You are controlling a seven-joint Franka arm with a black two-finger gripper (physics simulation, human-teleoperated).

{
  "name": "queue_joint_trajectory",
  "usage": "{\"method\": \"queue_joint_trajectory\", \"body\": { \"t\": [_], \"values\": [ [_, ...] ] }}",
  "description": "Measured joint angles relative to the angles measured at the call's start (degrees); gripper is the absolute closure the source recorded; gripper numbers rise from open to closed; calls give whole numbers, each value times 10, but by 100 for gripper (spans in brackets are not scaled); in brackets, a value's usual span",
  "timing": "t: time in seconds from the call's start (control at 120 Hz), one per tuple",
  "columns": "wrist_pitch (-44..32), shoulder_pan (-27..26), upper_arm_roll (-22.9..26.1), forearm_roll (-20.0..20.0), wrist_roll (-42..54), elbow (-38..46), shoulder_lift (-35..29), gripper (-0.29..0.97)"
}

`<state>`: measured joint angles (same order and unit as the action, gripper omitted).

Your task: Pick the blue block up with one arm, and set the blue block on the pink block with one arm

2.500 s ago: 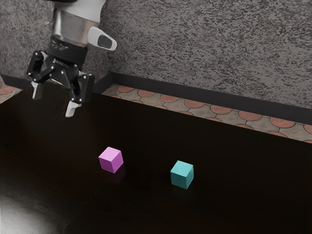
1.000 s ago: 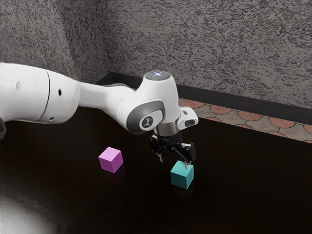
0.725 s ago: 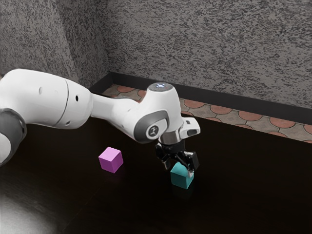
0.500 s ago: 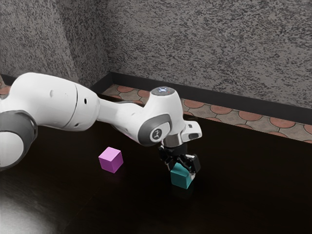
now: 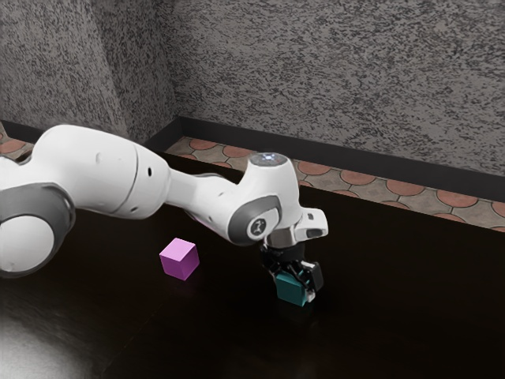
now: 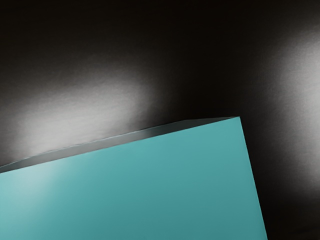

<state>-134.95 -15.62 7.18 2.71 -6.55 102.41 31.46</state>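
The blue block (image 5: 289, 291), teal in colour, rests on the dark table (image 5: 394, 308) at the middle of the exterior view. My gripper (image 5: 293, 281) has come down over it, open, with one finger on each side of the block's upper part. In the wrist view the blue block's top face (image 6: 150, 190) lies close under my hand. To the exterior view's left of the blue block, about a hand's width away, the pink block (image 5: 179, 259) sits on the table, apart from everything.
A tiled floor lies beyond the table's far side, with a black skirting and a speckled grey wall (image 5: 331, 71) behind it. My white arm (image 5: 118, 185) stretches in from the exterior view's left, above the pink block.
My arm swung from the upper left over to the blue block, then lowered. In the last half second the gripper dropped from the block's top to around its sides.
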Motion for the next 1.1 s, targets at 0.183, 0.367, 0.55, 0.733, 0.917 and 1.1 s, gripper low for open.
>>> {"method": "queue_joint_trajectory", "body": {
  "t": [0.183, 0.367, 0.55, 0.733, 0.917, 1.1],
  "values": [
    [0, 0, 0, -5, 9, -4, 6, 0],
    [0, -1, 0, -21, 16, -28, 17, 0],
    [0, 0, -1, -29, 19, -29, 17, 18],
    [0, 0, -3, -35, 19, -25, 12, 24],
    [0, 0, -19, -45, 13, 57, -104, 30],
    [9, 92, -35, -64, 2, 193, -276, 31]
  ]
}}
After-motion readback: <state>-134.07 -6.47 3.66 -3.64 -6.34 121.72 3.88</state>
